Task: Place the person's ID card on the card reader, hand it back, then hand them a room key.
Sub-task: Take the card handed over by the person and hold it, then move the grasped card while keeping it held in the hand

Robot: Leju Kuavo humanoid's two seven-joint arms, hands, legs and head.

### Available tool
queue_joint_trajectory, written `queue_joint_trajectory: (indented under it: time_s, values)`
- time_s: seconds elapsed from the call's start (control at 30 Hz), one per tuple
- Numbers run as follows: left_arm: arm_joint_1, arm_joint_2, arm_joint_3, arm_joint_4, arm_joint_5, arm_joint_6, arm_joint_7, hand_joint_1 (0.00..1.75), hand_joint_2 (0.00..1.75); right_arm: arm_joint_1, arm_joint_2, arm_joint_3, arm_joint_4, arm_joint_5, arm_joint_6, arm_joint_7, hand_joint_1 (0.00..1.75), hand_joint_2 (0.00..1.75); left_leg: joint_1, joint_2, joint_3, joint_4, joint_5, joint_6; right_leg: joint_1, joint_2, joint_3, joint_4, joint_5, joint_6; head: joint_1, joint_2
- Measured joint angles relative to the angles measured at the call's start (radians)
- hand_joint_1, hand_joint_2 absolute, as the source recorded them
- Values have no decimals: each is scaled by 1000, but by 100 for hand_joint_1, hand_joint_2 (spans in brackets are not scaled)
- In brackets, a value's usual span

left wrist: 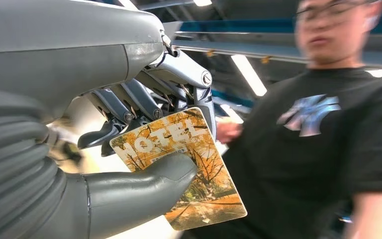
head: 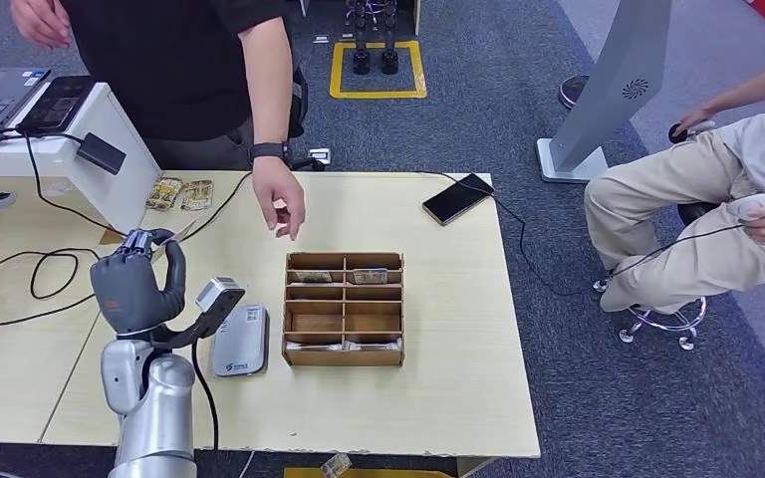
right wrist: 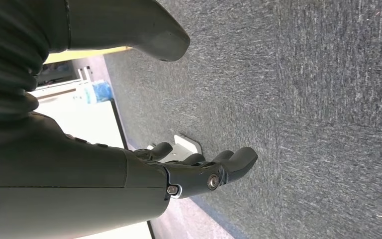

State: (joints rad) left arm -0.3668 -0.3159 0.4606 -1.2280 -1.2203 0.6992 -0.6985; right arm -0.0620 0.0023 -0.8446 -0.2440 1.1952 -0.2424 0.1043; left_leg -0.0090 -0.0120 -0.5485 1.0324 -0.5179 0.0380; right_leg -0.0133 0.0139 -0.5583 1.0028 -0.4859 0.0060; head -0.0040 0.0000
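While raised, left hand [head: 137,289] grips room key [left wrist: 185,164]

- right hand [right wrist: 179,169] hangs over grey carpet [right wrist: 303,99], holding nothing, fingers [right wrist: 238,158] loosely extended, thumb apart from them
- small white plate-like object [right wrist: 186,144] on the carpet just behind the fingers; can't identify it
- pale floor area [right wrist: 87,124] borders the carpet

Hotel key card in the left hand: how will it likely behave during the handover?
The hotel key card looks thin, flat and unbent, so probably stiff and light. Its printed face seems glossy; pinched only between the left hand's thumb and fingers, it might slip or pivot if the person's hand tugs sideways.
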Motion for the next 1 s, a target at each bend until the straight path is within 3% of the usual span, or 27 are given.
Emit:
queue_joint_trajectory:
  time_s: [0.37, 0.73, 1.0]
  values:
    - [20, 5, 63, 0, -4, 0, 0, 175, 175, 5, 0, -1, 2, 0, -1, -6, 0, 175, 0, 0, 0, 0, 0, 0, 0, 0, 0, 0, 0, 0, 0, 0]
    - [76, 13, 208, 11, 0, 0, 0, 175, 175, 16, 0, -29, 2, 5, -7, -5, 0, 175, 0, 0, 0, 0, 0, 0, 0, 0, 0, 0, 0, 0, 0, 0]
    - [97, 16, 249, 53, -76, 0, 20, 175, 175, 17, 0, -38, 2, 31, -10, 0, 0, 175, 0, 0, 0, 0, 0, 0, 0, 0, 0, 0, 0, 0, 0, 0]
